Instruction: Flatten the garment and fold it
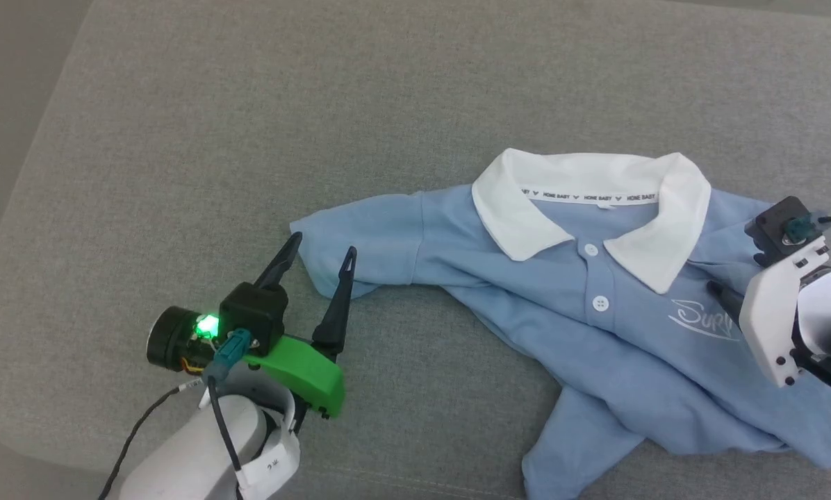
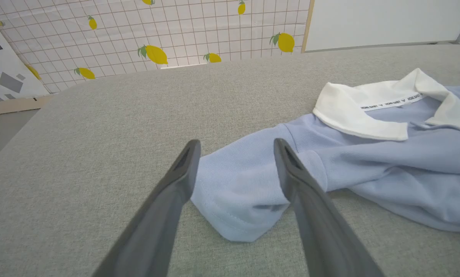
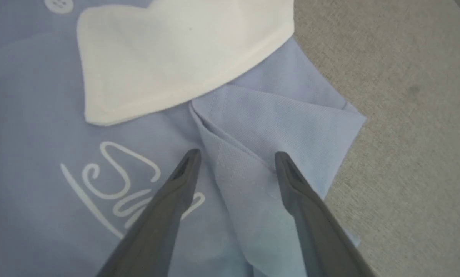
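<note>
**Inspector:** Left side first. What does the left gripper (image 1: 324, 244) hold?

**Assistant:** Nothing. Its fingers stand spread wide, one on each side of the end of the left-hand sleeve (image 1: 360, 243). That sleeve lies flat and points outward on the grey cushion (image 1: 249, 104). The tips do not touch the cloth.

**Inspector:** And the shirt (image 1: 596, 326) itself?

**Assistant:** It lies front up on the cushion, right of the middle in the head view, with the white collar (image 1: 589, 201) farthest from the robot. The lower part is bunched and twisted toward the near right. Flattening is therefore judged unfinished, and no fold has begun.

**Inspector:** Right side?

**Assistant:** The right gripper (image 3: 236, 154) hangs just over the chest, its fingers equally wide apart and gripping nothing. Between them lies the other sleeve (image 3: 276, 127), doubled inward beside the logo (image 3: 114, 181).

**Inspector:** Reason for that stance?

**Assistant:** Probably to take hold of that flap and draw it outward, so it matches the left side. The cloth is thin, so a pinch may catch the layer beneath as well.
</note>
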Controlling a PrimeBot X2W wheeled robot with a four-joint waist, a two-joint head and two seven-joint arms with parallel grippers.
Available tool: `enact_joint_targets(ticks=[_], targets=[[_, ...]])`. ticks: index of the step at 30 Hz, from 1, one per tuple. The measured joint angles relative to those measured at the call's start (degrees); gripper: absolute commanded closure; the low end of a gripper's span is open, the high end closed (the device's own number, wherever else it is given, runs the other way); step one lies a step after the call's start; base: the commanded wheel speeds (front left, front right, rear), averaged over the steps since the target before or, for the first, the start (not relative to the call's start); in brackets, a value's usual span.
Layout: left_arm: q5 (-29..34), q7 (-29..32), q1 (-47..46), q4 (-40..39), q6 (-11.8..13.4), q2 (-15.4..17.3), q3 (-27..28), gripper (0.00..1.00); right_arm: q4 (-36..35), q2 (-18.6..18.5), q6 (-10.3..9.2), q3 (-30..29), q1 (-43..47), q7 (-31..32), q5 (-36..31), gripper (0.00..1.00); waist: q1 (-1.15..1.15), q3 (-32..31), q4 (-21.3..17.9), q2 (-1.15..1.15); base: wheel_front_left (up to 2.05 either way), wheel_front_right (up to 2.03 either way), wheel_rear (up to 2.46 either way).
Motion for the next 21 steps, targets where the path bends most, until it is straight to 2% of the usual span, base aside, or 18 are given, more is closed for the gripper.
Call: enact_joint_targets(ticks=[4,5,6,7,14,19,21], targets=[[-0.42,0.02,-0.03,0.00,0.00,-0.21,0.04,0.00,1.52,-0.64,0.00,1.90,-1.53,-0.53,0.44,0.00,0.00,0.82,0.27,0.00,0.00,0.00,0.00],[-0.46,0.04,-0.05,0.01,0.00,-0.24,0.04,0.00,1.83,-0.70,0.00,2.16,-1.73,-0.76,0.65,0.20,0.00,0.98,0.35,0.00,0.00,0.00,0.00],[-0.49,0.11,-0.07,0.05,0.00,-0.27,0.07,0.00,2.12,-0.73,0.00,2.24,-1.90,-1.08,0.79,0.78,0.00,1.10,0.39,0.00,0.00,0.00,0.00],[-0.57,0.13,-0.07,0.13,0.00,-0.32,0.08,0.00,2.40,-0.69,0.00,2.21,-2.10,-1.62,1.01,1.00,0.00,1.22,0.44,0.00,0.00,0.00,0.00],[-1.53,0.42,0.15,0.93,0.16,-0.37,0.22,0.00,2.59,0.25,0.00,0.77,-2.29,-4.10,1.54,1.00,0.00,0.56,-0.35,0.00,0.00,0.00,0.00],[-1.98,0.63,1.31,1.05,0.31,-0.27,0.41,0.00,0.81,1.72,0.00,-3.47,-0.65,-4.53,3.70,1.00,0.00,-0.45,-1.76,0.00,0.00,0.00,0.00],[-2.07,0.97,1.52,0.93,0.37,-0.18,0.34,0.00,0.53,3.45,0.00,-6.93,0.44,-4.38,5.42,1.00,0.00,-0.80,-2.54,0.00,0.00,0.00,0.00]])
